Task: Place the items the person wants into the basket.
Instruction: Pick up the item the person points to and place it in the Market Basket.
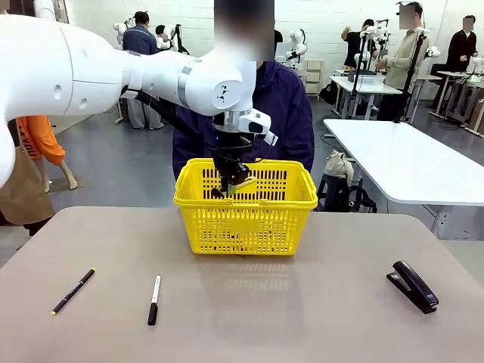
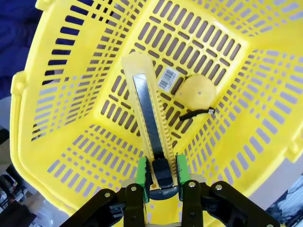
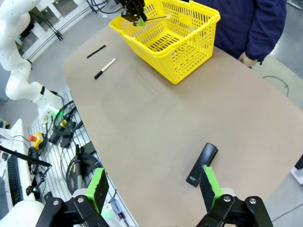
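Observation:
My left gripper [image 1: 236, 184] hangs over the yellow basket [image 1: 219, 227], just above its rim, shut on the slim yellow-and-black utility knife [image 2: 147, 113]. In the left wrist view the knife sticks out roughly level over the basket [image 2: 71, 94], where the round yellow tape measure [image 2: 199, 92] lies on the floor. The black stapler [image 1: 413, 285] lies at the table's right front; my right gripper [image 3: 154, 189] hovers open high above it, the stapler [image 3: 202, 163] just ahead of its fingers. The person [image 1: 291, 106] in a dark navy jacket stands behind the basket.
A thin black pen with a yellow tip [image 1: 73, 291] and a white marker with a black cap [image 1: 154, 299] lie at the table's left front. The brown table's [image 1: 287, 318] middle is bare. Its near edge borders a rack of cables [image 3: 61, 137].

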`<state>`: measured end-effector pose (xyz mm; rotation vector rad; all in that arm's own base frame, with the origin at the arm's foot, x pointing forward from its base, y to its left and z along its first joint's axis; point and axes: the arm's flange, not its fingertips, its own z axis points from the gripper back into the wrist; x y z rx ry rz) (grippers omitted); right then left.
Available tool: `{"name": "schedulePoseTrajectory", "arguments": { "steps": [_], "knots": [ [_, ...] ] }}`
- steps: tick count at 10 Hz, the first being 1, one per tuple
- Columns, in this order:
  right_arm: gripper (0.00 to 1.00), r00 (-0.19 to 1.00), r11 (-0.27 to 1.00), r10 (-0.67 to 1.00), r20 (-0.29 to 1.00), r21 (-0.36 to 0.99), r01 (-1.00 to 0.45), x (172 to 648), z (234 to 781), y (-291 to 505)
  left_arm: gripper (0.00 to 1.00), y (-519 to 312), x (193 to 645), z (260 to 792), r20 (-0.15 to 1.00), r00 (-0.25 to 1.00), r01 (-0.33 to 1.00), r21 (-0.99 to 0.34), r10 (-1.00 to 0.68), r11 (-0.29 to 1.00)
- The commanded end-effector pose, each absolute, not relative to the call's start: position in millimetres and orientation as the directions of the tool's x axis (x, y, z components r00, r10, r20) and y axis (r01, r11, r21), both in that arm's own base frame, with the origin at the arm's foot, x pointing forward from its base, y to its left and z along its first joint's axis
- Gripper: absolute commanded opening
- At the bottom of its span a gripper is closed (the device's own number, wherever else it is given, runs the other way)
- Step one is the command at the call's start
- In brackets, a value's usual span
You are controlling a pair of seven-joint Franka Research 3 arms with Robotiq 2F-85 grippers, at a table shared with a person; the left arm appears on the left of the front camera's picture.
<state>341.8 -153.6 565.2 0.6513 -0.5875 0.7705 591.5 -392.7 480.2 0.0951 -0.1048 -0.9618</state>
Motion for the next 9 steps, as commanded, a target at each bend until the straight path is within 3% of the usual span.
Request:
{"name": "schedulePoseTrajectory", "arguments": {
  "steps": [1, 9],
  "knots": [
    [1.00, 0.581, 0.542, 0.427, 0.693, 0.318, -0.778, 343, 566, -153, 0.29, -393, 592, 466, 0.100, 0.601, 0.781, 0.137, -0.793, 0.610],
    [1.00, 0.581, 0.542, 0.427, 0.693, 0.318, -0.778, 343, 566, -153, 0.29, -396, 608, 430, 0.101, 0.621, 0.768, 0.119, -0.777, 0.629]
  ]
}}
